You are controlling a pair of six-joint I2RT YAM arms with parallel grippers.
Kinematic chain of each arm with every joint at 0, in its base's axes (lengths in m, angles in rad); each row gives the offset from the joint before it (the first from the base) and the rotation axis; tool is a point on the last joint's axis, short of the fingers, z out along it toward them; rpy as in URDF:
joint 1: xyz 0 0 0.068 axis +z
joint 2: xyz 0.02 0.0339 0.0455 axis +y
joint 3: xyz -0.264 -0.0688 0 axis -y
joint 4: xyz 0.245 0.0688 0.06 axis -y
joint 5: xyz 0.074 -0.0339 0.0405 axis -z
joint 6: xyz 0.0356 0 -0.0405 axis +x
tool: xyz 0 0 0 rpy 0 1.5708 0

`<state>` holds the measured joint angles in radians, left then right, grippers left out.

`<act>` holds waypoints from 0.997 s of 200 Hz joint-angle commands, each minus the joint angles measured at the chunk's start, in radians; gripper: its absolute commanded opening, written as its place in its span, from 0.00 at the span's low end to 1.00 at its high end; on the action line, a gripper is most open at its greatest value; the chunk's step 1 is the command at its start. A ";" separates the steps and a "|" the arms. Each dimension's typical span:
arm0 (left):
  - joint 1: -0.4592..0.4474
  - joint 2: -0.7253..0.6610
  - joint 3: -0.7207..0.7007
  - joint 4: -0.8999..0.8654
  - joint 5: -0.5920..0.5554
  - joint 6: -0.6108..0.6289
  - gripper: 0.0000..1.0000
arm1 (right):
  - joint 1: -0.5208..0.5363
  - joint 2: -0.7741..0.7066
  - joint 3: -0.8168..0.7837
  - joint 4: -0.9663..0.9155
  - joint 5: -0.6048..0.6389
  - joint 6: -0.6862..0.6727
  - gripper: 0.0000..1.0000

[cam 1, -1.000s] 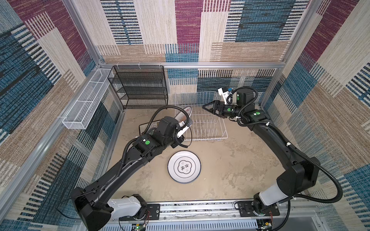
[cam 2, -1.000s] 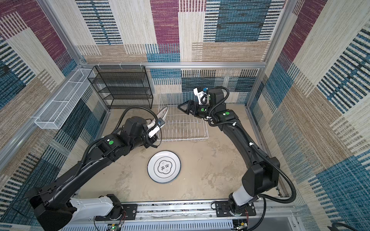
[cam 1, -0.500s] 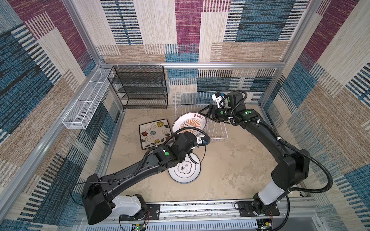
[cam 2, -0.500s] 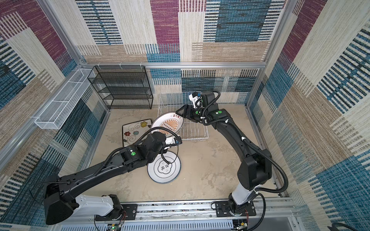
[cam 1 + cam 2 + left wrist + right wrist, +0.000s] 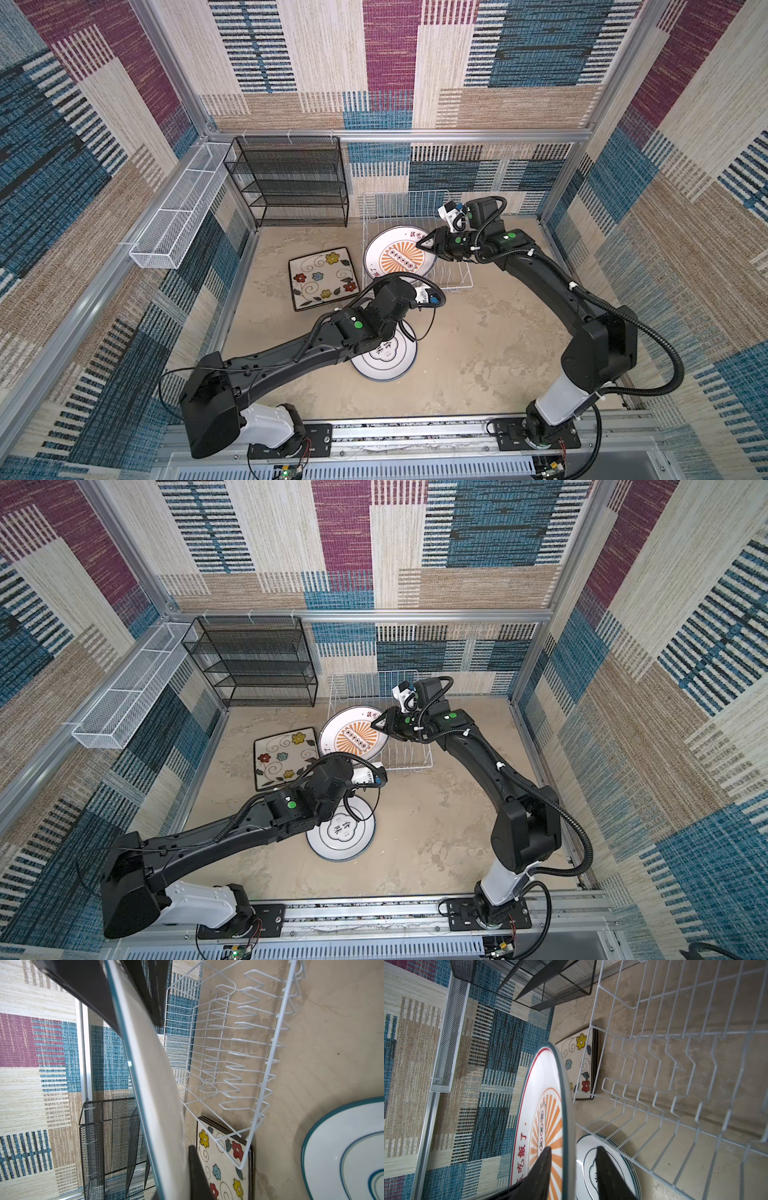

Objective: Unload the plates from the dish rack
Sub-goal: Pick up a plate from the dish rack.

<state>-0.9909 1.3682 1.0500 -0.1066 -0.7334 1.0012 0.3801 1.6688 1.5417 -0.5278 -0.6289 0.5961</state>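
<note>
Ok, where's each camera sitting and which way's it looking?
Top views: high overhead, facing down on left arm, right arm, dish rack, plates.
Left wrist: on left arm, facing the rack; its end effector grips the sunburst plate.
Right wrist: on right arm, facing the rack too; end effector straddles that plate's rim.
Wrists share plate, rack, square plate.
</note>
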 commanded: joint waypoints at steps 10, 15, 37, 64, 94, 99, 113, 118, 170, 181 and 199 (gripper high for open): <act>-0.001 0.002 -0.003 0.070 -0.046 -0.002 0.00 | 0.000 -0.012 -0.002 0.036 -0.021 0.016 0.19; 0.000 0.003 -0.002 0.067 -0.047 -0.006 0.01 | 0.001 -0.011 -0.002 0.038 -0.023 0.017 0.15; 0.001 0.000 -0.009 0.060 -0.048 -0.025 0.11 | 0.001 -0.005 0.003 0.047 -0.036 0.019 0.01; 0.001 -0.013 -0.018 0.044 -0.050 -0.054 0.36 | -0.001 -0.014 -0.018 0.093 -0.040 0.042 0.00; 0.001 -0.060 0.008 -0.056 -0.011 -0.158 0.67 | -0.013 -0.038 -0.046 0.165 -0.021 0.079 0.00; 0.001 -0.073 0.015 -0.077 0.005 -0.183 0.69 | -0.017 -0.044 -0.048 0.177 -0.020 0.082 0.00; 0.001 -0.110 0.039 -0.138 0.053 -0.281 0.72 | -0.027 -0.064 -0.065 0.226 -0.015 0.092 0.00; 0.001 -0.127 0.054 -0.169 0.081 -0.326 0.72 | -0.031 -0.073 -0.074 0.242 -0.008 0.101 0.00; 0.004 -0.273 0.095 -0.228 0.305 -0.679 0.78 | -0.064 -0.174 -0.173 0.336 0.100 0.124 0.00; 0.016 -0.293 0.107 -0.217 0.349 -0.758 0.79 | -0.070 -0.199 -0.209 0.374 0.110 0.125 0.00; 0.088 -0.284 0.173 -0.274 0.454 -0.934 0.79 | -0.072 -0.230 -0.248 0.416 0.125 0.120 0.00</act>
<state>-0.9665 1.0824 1.1591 -0.3305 -0.4442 0.3580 0.3115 1.4750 1.3270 -0.2451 -0.5426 0.7029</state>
